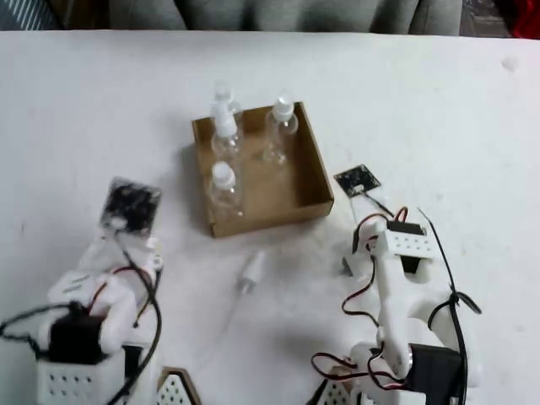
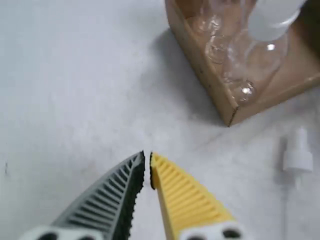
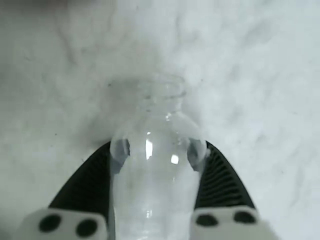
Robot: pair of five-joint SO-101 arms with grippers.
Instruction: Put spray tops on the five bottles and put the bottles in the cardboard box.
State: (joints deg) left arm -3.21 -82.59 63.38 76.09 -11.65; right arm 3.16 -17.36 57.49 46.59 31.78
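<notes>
The cardboard box [image 1: 314, 181] stands mid-table with several clear bottles inside, each with a white spray top, such as the nearest one [image 1: 224, 187]. The same box [image 2: 200, 75] and a capped bottle [image 2: 260, 55] appear in the left wrist view. One loose spray top [image 1: 251, 270] lies on the table in front of the box, its thin tube trailing toward me; it also lies [image 2: 298, 157] off to the side of my left gripper [image 2: 147, 159], which is shut and empty above bare table. My right gripper [image 3: 159, 150] is shut on an uncapped clear bottle [image 3: 157, 175], open neck pointing away.
The left arm [image 1: 101, 295] sits at the near left and the right arm [image 1: 401, 278] at the near right, both with loose red and black wires. White tabletop [image 1: 439, 110] spreads wide around the box. Chair backs line the far edge.
</notes>
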